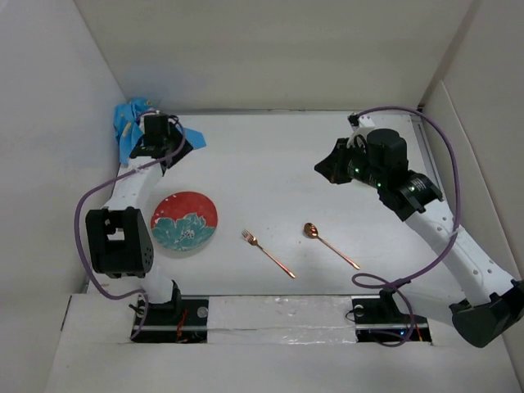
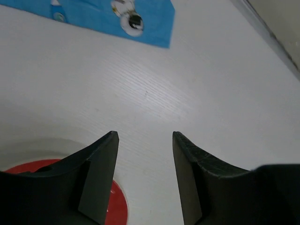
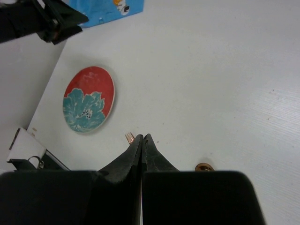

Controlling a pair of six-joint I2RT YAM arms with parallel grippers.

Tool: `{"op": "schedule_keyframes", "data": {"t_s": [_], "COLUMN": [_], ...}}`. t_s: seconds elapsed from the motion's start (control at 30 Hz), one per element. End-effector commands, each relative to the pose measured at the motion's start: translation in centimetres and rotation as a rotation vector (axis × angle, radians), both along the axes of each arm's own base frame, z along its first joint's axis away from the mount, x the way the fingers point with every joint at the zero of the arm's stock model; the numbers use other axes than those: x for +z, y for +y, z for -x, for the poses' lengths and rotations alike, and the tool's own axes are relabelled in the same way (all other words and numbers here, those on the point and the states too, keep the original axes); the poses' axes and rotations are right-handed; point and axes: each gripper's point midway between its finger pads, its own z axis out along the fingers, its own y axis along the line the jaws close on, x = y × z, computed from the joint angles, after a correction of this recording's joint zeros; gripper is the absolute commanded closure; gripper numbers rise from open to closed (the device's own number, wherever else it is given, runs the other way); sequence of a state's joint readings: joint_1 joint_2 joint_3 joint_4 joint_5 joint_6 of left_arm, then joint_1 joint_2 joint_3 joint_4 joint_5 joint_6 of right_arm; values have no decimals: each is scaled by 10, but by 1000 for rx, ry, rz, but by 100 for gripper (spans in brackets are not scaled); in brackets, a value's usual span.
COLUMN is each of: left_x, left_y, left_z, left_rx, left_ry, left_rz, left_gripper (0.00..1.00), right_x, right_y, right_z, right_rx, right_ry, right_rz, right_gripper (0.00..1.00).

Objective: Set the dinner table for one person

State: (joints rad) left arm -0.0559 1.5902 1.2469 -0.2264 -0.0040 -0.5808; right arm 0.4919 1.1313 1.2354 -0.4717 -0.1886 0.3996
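On the white dinner table (image 1: pixel 270 164) lie a red plate with a teal flower (image 1: pixel 184 222), a copper fork (image 1: pixel 268 253) and a copper spoon (image 1: pixel 331 244). My left gripper (image 1: pixel 190 141) hovers at the back left beside the blue printed placemat (image 1: pixel 131 123). It is open (image 2: pixel 145 136) with only bare table between its fingers, and the plate's red edge (image 2: pixel 115 206) shows beneath the left finger. Raised over the right half, my right gripper (image 1: pixel 323 169) is shut (image 3: pixel 143 137) on nothing. Below it I see the plate (image 3: pixel 89 99), fork tines (image 3: pixel 130 137) and spoon bowl (image 3: pixel 204 167).
White walls enclose the table at the back, left and right. The placemat (image 2: pixel 108 14) lies crumpled in the back left corner against the wall. A purple cable loops off each arm. The arm bases stand at the near edge.
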Motion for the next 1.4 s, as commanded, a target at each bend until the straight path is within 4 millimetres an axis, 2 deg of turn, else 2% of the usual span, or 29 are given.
{"op": "schedule_keyframes", "data": {"t_s": [0.0, 0.07, 0.1, 0.17, 0.2, 0.23, 0.27, 0.3, 0.37, 0.47, 0.67, 0.7, 0.77, 0.8, 0.87, 0.9, 0.97, 1.0, 1.07, 1.1, 1.13, 1.2, 1.3, 1.33, 1.37], "left_x": [21, 9, 3, -9, -23, -24, -30, -35, -51, -65, -83, -95, -95, -107, -109, -119, -123, -132, -132, -138, -133, -128, -105, -98, -90], "left_y": [55, 84, 110, 133, 149, 156, 161, 176, 188, 208, 230, 231, 234, 234, 232, 232, 233, 234, 229, 227, 217, 212, 181, 168, 143], "left_z": [-24, -27, -25, -25, -25, -26, -27, -25, -26, -26, -39, -41, -51, -53, -65, -67, -73, -73, -82, -84, -93, -99, -118, -124, -131], "left_rx": [192, 289, 354, 417, 453, 469, 487, 525, 559, 608, 628, 626, 630, 626, 605, 603, 602, 601, 574, 555, 514, 494, 393, 353, 303], "left_ry": [-83, -67, -59, -33, -2, 14, 34, 51, 96, 108, 150, 173, 160, 180, 164, 179, 178, 193, 186, 194, 178, 158, 97, 76, 58], "left_rz": [23, 54, 60, 58, 52, 44, 25, 17, 27, 53, -10, -10, -7, 1, 24, 29, 32, 29, 30, 31, 50, 51, 37, 45, 47], "left_gripper": [53, 53, 52, 49, 47, 46, 45, 42, 39, 37, 36, 37, 38, 41, 43, 48, 51, 54, 70, 88, 100, 100, 100, 100, 100], "right_x": [4, 1, 0, -3, -4, -7, -7, -7, -8, -14, -22, -21, -22, -22, -20, -21, -20, -19, -15, -12, -9, -6, -3, -3, -3], "right_y": [1, 0, -1, -4, -4, -5, -4, -4, -1, 1, 1, 1, 2, 3, 6, 9, 12, 15, 18, 21, 25, 26, 31, 31, 31], "right_z": [5, 5, 5, 4, 4, 5, 4, 5, 8, 12, 16, 16, 17, 16, 16, 18, 18, 20, 20, 21, 22, 20, 18, 16, 14], "right_rx": [23, 19, 16, -2, -5, -7, -1, 3, 21, 41, 53, 51, 57, 59, 68, 74, 76, 82, 86, 95, 102, 100, 107, 100, 95], "right_ry": [-30, -26, -25, -26, -30, -29, -34, -36, -35, -21, 5, 9, 20, 23, 24, 34, 36, 37, 34, 28, 21, 13, 6, 5, 7], "right_rz": [-17, -15, -11, -2, -5, -4, -9, -12, -20, -27, -17, -16, -12, -11, -10, -9, -8, -11, -13, -17, -24, -35, -41, -39, -36], "right_gripper": [100, 100, 100, 100, 100, 98, 90, 85, 72, 64, 63, 63, 63, 63, 63, 63, 64, 64, 65, 65, 66, 67, 67, 68, 68]}}
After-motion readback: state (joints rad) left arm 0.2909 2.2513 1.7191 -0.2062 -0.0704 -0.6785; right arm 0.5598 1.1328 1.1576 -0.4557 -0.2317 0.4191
